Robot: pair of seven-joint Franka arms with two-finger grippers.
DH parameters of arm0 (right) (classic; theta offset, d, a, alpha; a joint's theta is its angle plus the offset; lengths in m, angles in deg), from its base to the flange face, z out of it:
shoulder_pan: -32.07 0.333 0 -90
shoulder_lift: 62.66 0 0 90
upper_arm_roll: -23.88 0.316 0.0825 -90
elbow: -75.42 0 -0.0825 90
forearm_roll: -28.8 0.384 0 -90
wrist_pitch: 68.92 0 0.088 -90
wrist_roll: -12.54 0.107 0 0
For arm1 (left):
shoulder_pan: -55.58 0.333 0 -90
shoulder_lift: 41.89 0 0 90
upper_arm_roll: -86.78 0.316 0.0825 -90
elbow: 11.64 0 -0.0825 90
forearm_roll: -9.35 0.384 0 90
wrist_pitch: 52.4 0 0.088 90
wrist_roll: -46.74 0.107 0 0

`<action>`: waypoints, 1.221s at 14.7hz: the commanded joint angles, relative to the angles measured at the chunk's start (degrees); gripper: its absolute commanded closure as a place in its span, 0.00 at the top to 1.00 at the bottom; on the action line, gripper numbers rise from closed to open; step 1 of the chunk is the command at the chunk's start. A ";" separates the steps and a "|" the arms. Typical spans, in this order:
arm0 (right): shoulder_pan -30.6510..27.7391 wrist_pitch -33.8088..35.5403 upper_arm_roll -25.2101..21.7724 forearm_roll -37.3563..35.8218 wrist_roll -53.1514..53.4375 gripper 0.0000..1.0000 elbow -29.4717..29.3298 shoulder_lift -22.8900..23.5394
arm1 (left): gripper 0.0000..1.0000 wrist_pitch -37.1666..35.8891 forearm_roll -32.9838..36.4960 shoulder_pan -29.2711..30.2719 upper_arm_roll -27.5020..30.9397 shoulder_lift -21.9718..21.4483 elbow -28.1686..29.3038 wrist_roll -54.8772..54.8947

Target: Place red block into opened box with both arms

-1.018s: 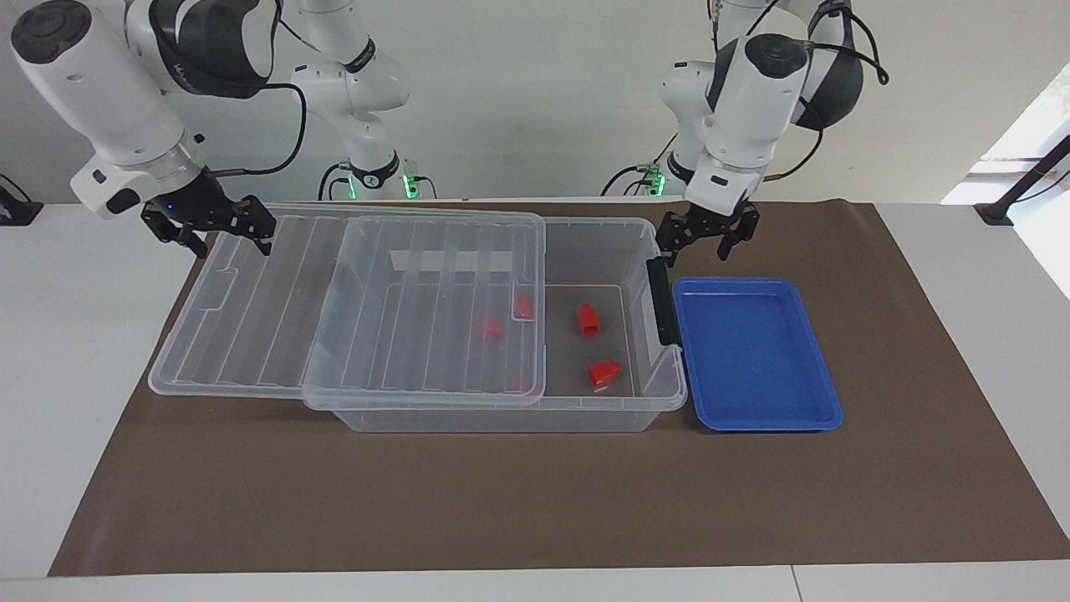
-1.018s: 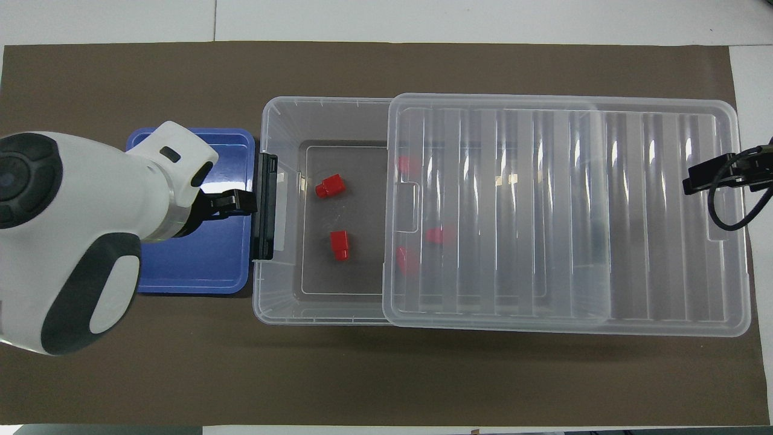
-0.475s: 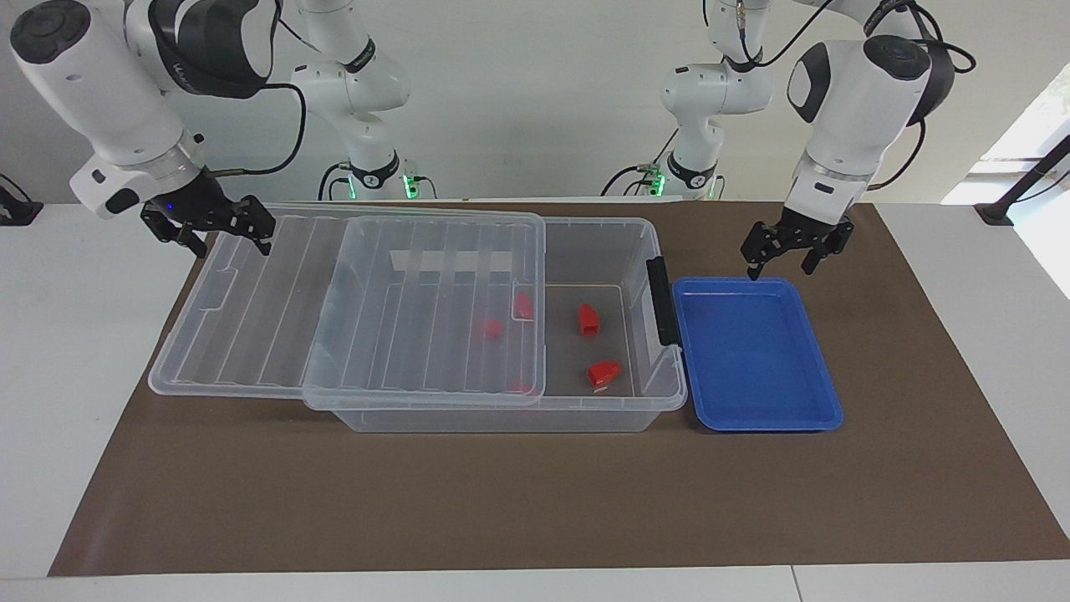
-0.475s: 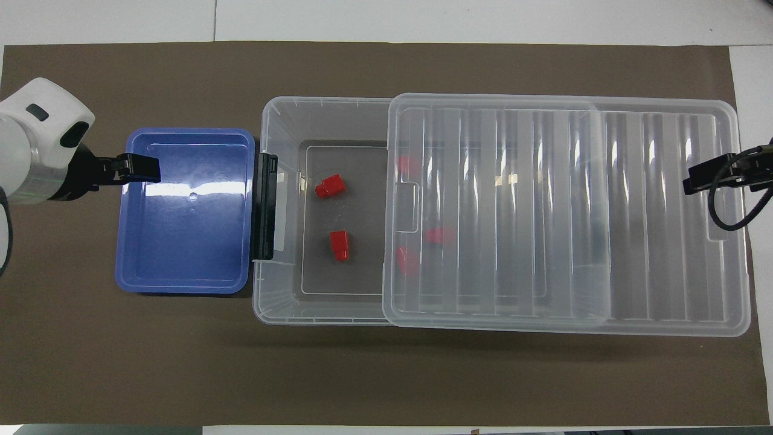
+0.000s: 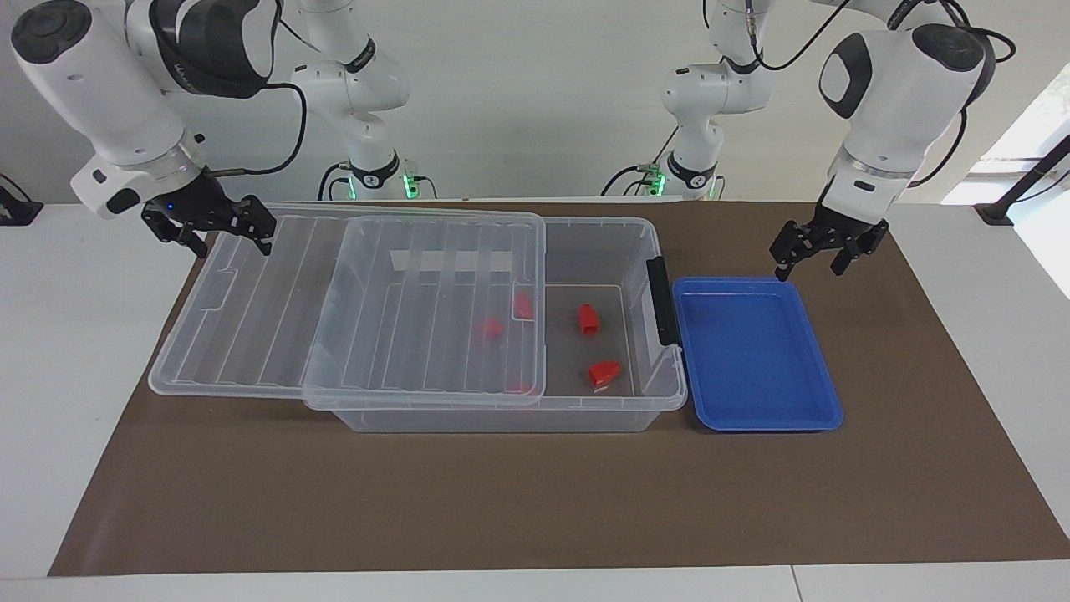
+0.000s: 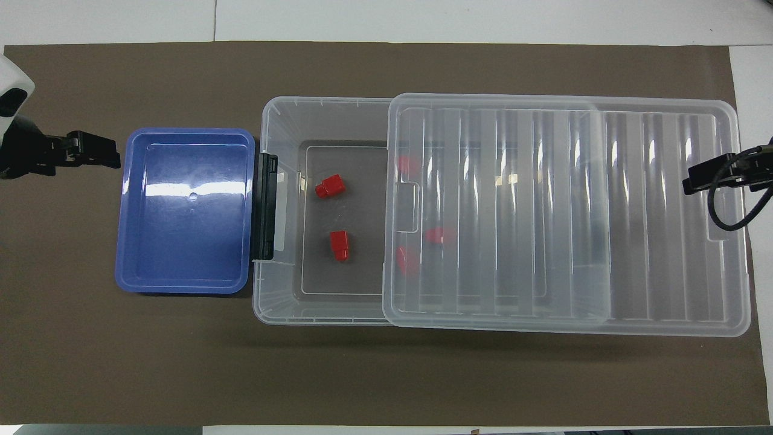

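left gripper point(image 5: 819, 249) is empty with its fingers spread, now up over the brown mat point(image 5: 518, 502) just off the blue tray point(image 5: 823, 380)'s corner at the left arm's end of the tabletop point(image 5: 50, 376). a second ago it hung right at the box point(image 5: 501, 420)'s black latch point(image 5: 660, 301); half a second ago it was over the tray's robot-side edge; now it's past the tray altogether. so it's pulling out, carrying nothing.

right gripper point(image 5: 209, 224) hasn't budged across all three frames: fingers apart, nothing clamped, parked at the corner of the ribbed clear lid point(image 5: 251, 334) at the right arm's end. from the facing view i can't say if it actually touches the lid.

lid sits slid partway off, same place as before, so the latch end of the box is open. two red blocks lie in the uncovered part, one nearer the robots point(image 5: 588, 318), one farther point(image 5: 603, 373), apart from each other. more red pieces show blurred through the lid point(image 6: 435, 235). none of them moved. tray is empty.

my read: blocks are already in the box, left arm looks done and retreating. only the lid looks left, if closing is wanted.
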 commanded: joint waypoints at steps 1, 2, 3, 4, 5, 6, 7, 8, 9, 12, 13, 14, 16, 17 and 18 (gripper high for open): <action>-0.97 1.19 1.04 -0.39 1.00 1.00 -1.39 0.69 | 1.00 -2.27 -0.28 0.18 -0.51 -0.64 0.61 0.91; -0.97 1.19 1.04 -0.39 1.00 1.00 -1.39 0.69 | 1.00 -2.70 -0.28 -0.08 -0.51 -0.82 0.80 0.82; -0.97 1.19 1.04 -0.39 1.00 1.00 -1.39 0.60 | 1.00 -2.97 -0.28 -0.17 -0.51 -0.82 0.80 0.48; -0.80 0.84 0.96 -0.66 1.00 1.00 -1.31 0.60 | 1.00 -2.97 -0.28 -0.18 -0.51 -0.82 0.80 0.47; -0.71 -0.12 1.04 -2.05 0.65 1.00 -0.78 0.52 | 1.00 -2.89 -0.28 -0.09 -0.51 -0.82 0.80 0.47; -0.88 -1.96 1.04 -3.28 -0.23 1.00 -0.43 0.34 | 1.00 -2.71 -0.28 0.09 -0.51 -0.82 0.80 0.47; -1.06 -3.63 0.87 -3.47 -1.54 1.00 0.27 0.43 | 1.00 -2.62 -0.28 0.26 -0.51 -0.82 0.80 0.47; -1.15 -5.04 0.35 -3.56 -2.86 0.89 1.58 0.34 | 1.00 -2.45 -0.28 0.44 -0.51 -0.82 0.80 0.47; -1.41 -6.53 -0.70 -3.65 -5.57 0.58 3.08 0.25 | 1.00 -2.45 -0.28 0.44 -0.51 -0.82 0.80 0.39; -2.38 -10.75 -5.10 -3.56 -12.79 0.00 7.21 0.25 | 1.00 -2.45 -0.28 0.44 -0.51 -0.82 0.80 0.38; -2.38 -11.90 -6.33 -3.47 -13.85 0.00 8.96 0.08 | 1.00 -2.36 -0.28 0.44 -0.51 -0.73 0.80 0.38; -2.38 -12.95 -6.77 -3.47 -13.68 0.00 10.02 -0.10 | 1.00 -2.36 -0.28 0.44 -0.51 -0.73 0.80 0.38; -2.29 -14.63 -8.70 -3.47 -14.12 0.00 11.70 -0.19 | 1.00 -2.45 -0.28 0.44 -0.51 -0.73 0.80 0.38; -2.29 -15.16 -9.15 -3.47 -14.21 0.00 12.57 -0.19 | 1.00 -2.36 -0.28 0.53 -0.51 -0.73 0.80 0.38; -2.29 -16.38 -9.67 -3.47 -15.08 0.00 13.37 -0.27 | 1.00 -2.36 -0.28 0.44 -0.51 -0.73 0.80 0.38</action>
